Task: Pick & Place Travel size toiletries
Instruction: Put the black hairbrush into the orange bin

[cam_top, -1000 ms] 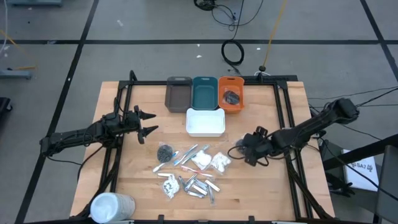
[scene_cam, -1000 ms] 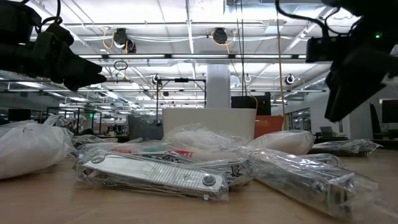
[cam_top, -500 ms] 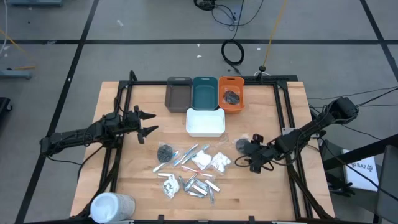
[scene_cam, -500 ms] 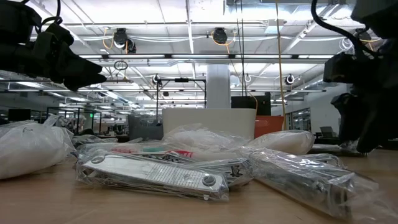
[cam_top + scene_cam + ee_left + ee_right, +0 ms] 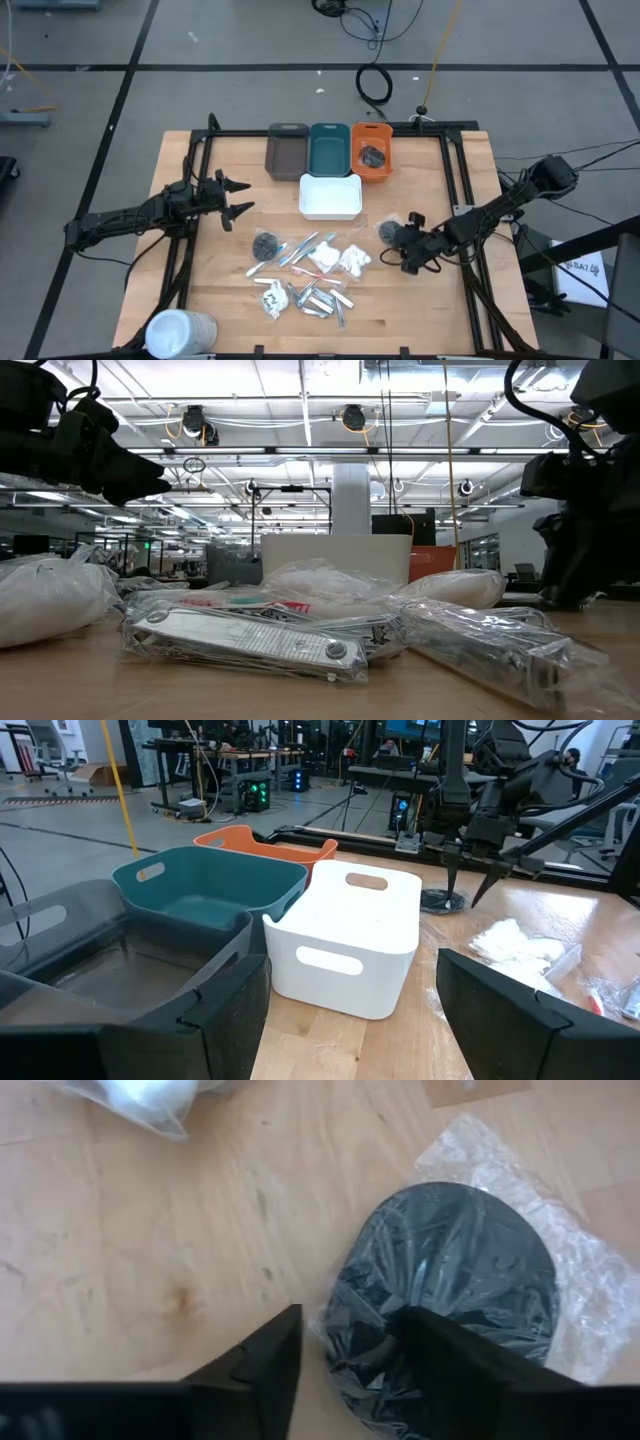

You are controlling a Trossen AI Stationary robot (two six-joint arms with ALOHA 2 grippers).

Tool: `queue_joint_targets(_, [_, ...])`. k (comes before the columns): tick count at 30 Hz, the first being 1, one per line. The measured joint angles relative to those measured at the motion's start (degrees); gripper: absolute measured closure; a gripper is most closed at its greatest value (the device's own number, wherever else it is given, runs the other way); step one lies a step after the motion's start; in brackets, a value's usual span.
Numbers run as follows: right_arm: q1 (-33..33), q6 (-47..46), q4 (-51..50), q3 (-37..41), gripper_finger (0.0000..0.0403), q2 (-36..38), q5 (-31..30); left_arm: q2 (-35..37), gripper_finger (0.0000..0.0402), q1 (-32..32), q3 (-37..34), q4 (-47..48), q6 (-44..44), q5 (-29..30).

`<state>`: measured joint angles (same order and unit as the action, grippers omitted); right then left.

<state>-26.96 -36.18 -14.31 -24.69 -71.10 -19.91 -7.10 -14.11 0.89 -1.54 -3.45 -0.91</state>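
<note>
**Right claw down over a wrapped dark disc near the bench's right edge**

The left gripper (image 5: 238,197) hangs spread and empty over the left half of the bench, pointing toward the trays. It is well apart from the work, so I judge it to be waiting.

At the back edge sit the grey tray (image 5: 286,152), teal tray (image 5: 329,148) and orange tray (image 5: 371,150), the orange one already holding something dark. The white tray (image 5: 331,196) stands just in front of them. The toiletries (image 5: 305,268) lie heaped toward the front edge, below the white tray: another dark disc, slim sticks, white packets, silver sachets. A big white cylinder (image 5: 181,332) stands at the front left corner.

The right gripper (image 5: 403,240) is low on the bench, right of the heap. Its fingers (image 5: 262,1363) stand parted, one on bare wood and the other well inside the rim of the disc (image 5: 448,1285) in its crinkled clear wrap. The disc lies flat and round, with no long axis to mind. It sits off to one side of the gap, but the claw is already closing where it stands. The right arm is plainly the nearer. Bare wood surrounds the disc, with only a white packet (image 5: 150,1100) nearby, and the way to the trays is clear.
</note>
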Motion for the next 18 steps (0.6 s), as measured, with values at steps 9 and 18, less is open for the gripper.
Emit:
queue_joint_targets(9, [-0.02, -0.05, 0.14, 0.02, 0.0365, -0.03, 0.49, 0.0, 0.0128, -0.01, 0.0, 0.02, 0.0, 0.0])
queue_joint_targets(18, [-0.09, 1.42, 0.6, 0.22, 0.04, -0.14, 1.57, -0.02, 0.0128, 0.0, 0.0, 0.02, 0.0, 0.0])
